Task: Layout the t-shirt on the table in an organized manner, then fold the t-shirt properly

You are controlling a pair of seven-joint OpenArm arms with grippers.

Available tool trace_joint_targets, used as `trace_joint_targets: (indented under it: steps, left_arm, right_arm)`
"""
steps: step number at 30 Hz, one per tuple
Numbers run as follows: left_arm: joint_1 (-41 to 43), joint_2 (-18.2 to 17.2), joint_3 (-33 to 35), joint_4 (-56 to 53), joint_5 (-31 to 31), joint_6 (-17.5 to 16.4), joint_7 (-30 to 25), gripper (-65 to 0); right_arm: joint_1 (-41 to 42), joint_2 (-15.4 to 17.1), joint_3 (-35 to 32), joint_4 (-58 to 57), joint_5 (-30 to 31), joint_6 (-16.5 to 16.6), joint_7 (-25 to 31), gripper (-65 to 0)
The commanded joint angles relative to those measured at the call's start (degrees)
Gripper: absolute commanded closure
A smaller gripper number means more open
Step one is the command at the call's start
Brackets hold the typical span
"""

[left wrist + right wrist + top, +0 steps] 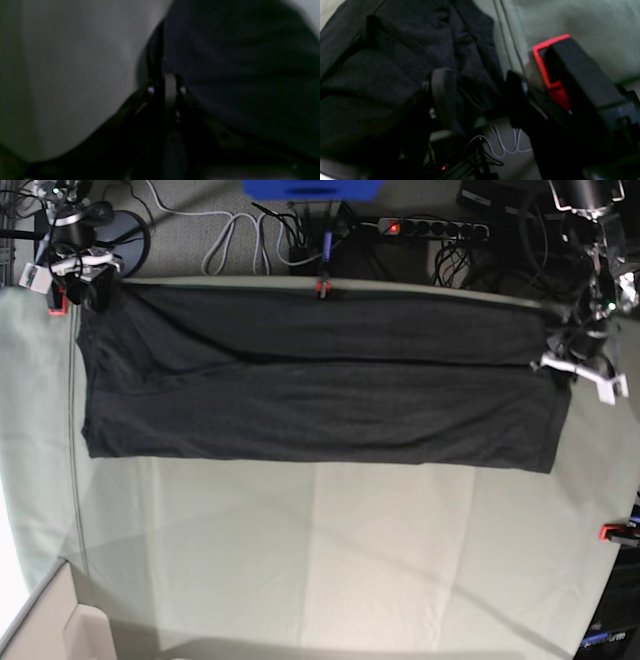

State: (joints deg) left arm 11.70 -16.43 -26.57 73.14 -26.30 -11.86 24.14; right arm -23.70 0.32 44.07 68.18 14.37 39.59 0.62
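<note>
On the left wrist view, the left gripper (167, 82) has its fingers pressed together over the edge of the dark shirt (240, 75), pinching the cloth where it meets the pale surface (75, 75). The picture is dim and blurred, so finer detail is lost.

In the right wrist view, the right gripper (477, 95) stands with its fingers apart, one grey pad (443, 95) over the shirt (382, 70) and the other beyond the shirt's edge. Nothing sits between them. A red clamp (545, 70) is just beside it at the edge of the surface (570, 20).

From the base view, the shirt (320, 395) lies spread as a long band across the far part of the surface (320, 550), plain dark side up. The left gripper (562, 350) is at its right end, the right gripper (85, 285) at its far left corner. Another red clamp (322, 288) sits at the far edge.
</note>
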Motion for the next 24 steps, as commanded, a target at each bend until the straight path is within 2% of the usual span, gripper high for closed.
trace_joint_targets:
  steps: [1,8,13,19,24]
  left_arm:
    - [0.74,0.03,-0.2,3.21,-0.73,-0.67,-1.77,0.0]
    - [5.57,5.74,0.68,16.04,-0.55,-0.67,-1.77,0.0]
    - [8.21,5.57,10.26,18.77,-0.46,-0.32,-1.86,0.0]
    - [7.33,5.48,23.45,18.77,-0.2,-0.05,-2.12,0.0]
    - [3.64,6.62,33.64,18.68,8.68,-0.05,-1.86,0.0]
  right_arm:
    - [-0.69,0.52,0.28,0.43,-0.09,0.41,-0.4,-32.1]
    - [-0.87,0.52,0.54,0.43,-0.09,0.41,-0.4,-32.1]
    - [-0.96,1.22,0.63,0.52,-0.09,0.41,-0.4,-32.1]
    - [-0.96,1.4,0.63,0.52,-0.09,0.41,-0.4,-32.1]
    - [-0.96,2.1,0.72,0.52,0.0,0.41,-0.4,-32.1]
